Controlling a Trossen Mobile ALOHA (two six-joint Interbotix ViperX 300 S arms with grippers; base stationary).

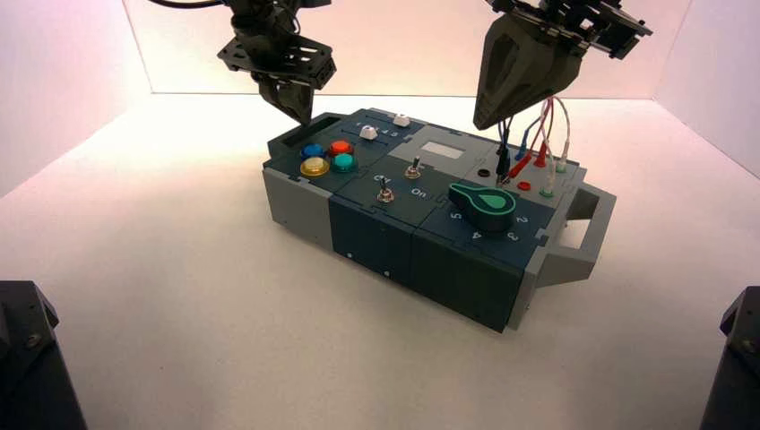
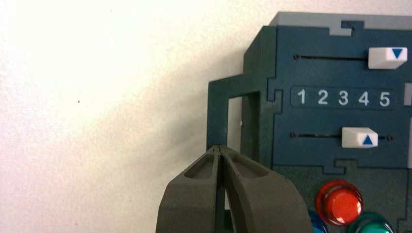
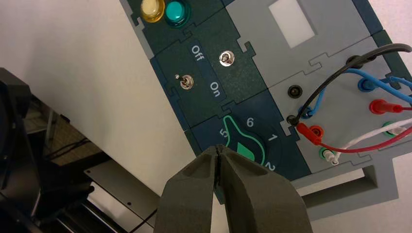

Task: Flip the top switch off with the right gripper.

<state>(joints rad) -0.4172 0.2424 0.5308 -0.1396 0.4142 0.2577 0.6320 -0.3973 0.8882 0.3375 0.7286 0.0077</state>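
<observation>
The top switch [image 1: 413,167] is a small silver toggle on the dark-blue panel, next to the pale-grey display window [image 1: 442,150]. In the right wrist view the top switch [image 3: 226,58] sits between the "Off" and "On" lettering and shows nearly end-on, so I cannot tell its position. Its twin toggle [image 1: 384,191] stands nearer the front edge. My right gripper [image 1: 481,124] hangs shut and empty, just above the box's back right by the wires; in its wrist view the right gripper [image 3: 217,148] lies over the green knob's edge. My left gripper [image 1: 305,116] is shut above the box's back left corner.
Blue, red, yellow and teal buttons [image 1: 327,158] sit left of the switches. Two white sliders [image 2: 359,137] lie by the numbers 1 to 5. A green knob [image 1: 484,201] is at the front right. Coloured wires [image 1: 538,148] stand plugged in at the back right. A handle [image 1: 587,228] juts right.
</observation>
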